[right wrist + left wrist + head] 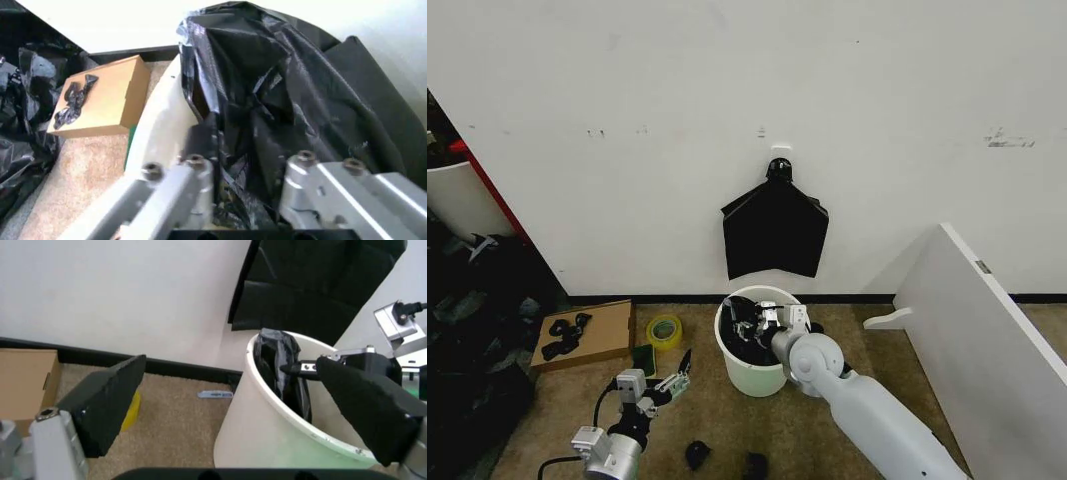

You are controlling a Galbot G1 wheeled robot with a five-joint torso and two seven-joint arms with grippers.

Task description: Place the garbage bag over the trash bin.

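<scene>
- Plastic, thin, glossy and crinkled, makes up the garbage bag (pixel 267 100), which sits bunched inside the trash bin (pixel 754 372), its folds rising a little above the rim on the wall side.
- The bin is round, white and smooth-walled with a rolled rim, tapering slightly toward its base; it stands on tan carpet close to the white wall.
- The right gripper (pixel 749 325) reaches over the bin's rim from the robot's side. In the right wrist view its metal fingers (pixel 193 185) stand apart with black film gathered between them; whether they actually clamp the film I cannot tell.
- The left gripper (pixel 678 375) is held well above the carpet just left of the bin, its dark padded fingers (pixel 107 397) spread wide and holding nothing.
- A flat, matte black bundle (pixel 775 232) with a pointed top hangs on the wall directly above the bin.
- To the left lie a cardboard box (pixel 587 335) and a roll of yellow tape (pixel 664 329); to the right a slanted white board (pixel 987 330) leans, leaving open carpet between it and the bin.
</scene>
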